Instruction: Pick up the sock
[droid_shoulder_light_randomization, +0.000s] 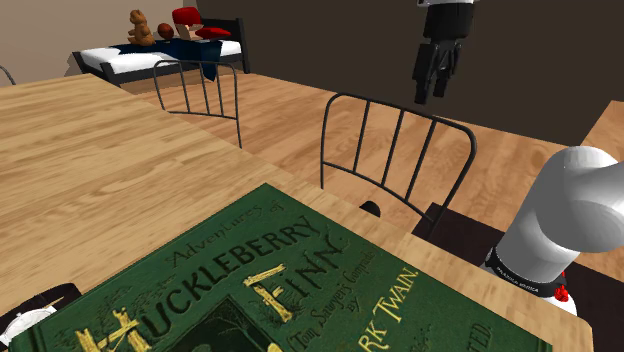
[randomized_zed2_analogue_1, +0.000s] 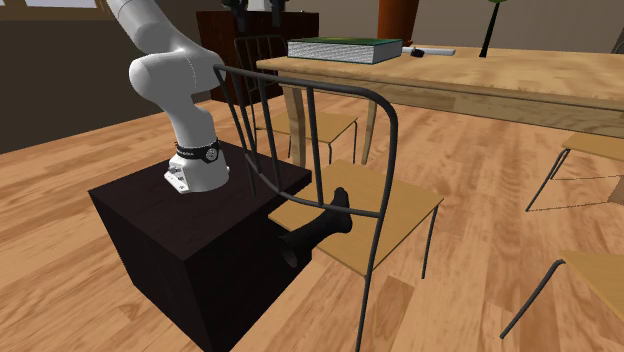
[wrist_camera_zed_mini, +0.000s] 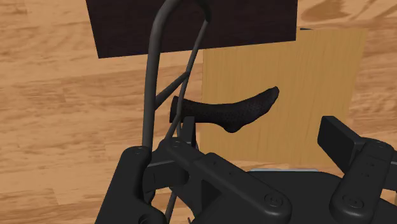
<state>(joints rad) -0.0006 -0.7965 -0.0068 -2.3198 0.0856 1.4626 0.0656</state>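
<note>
**Sock on chair seat, jaws open, well above it**

- Sock (wrist_camera_zed_mini: 236, 112) is lying across the chair seat (wrist_camera_zed_mini: 318, 76) beside the stand (randomized_zed2_analogue_1: 180, 250). One end is resting on the wood; the other is running off the seat edge toward the stand, passing under the back bars (wrist_camera_zed_mini: 153, 83).
- Black, knit-looking texture. Heel bump is pointing toward the jaws in wrist view.
- Jaws are standing apart w/ nothing between them, hanging high over the chair and pointing down.
- Book (randomized_zed2_analogue_1: 345, 47) is sitting on the tabletop (randomized_zed2_analogue_1: 500, 80), well apart from the sock, so not relevant.

Handling (my read):
- Looking soft, light and limp, so it'll be sagging from whatever point gets pinched. Not fragile, no slip worry.
- Lying thin and flat, so jaws probably need to be going right down to the seat and closing fully to catch fabric.
- Best grab is looking like mid-foot/heel area on the open seat, pinching across the narrow width.
- Avoiding the overhanging end: bars are crowding it, collision risk on descent.
</note>
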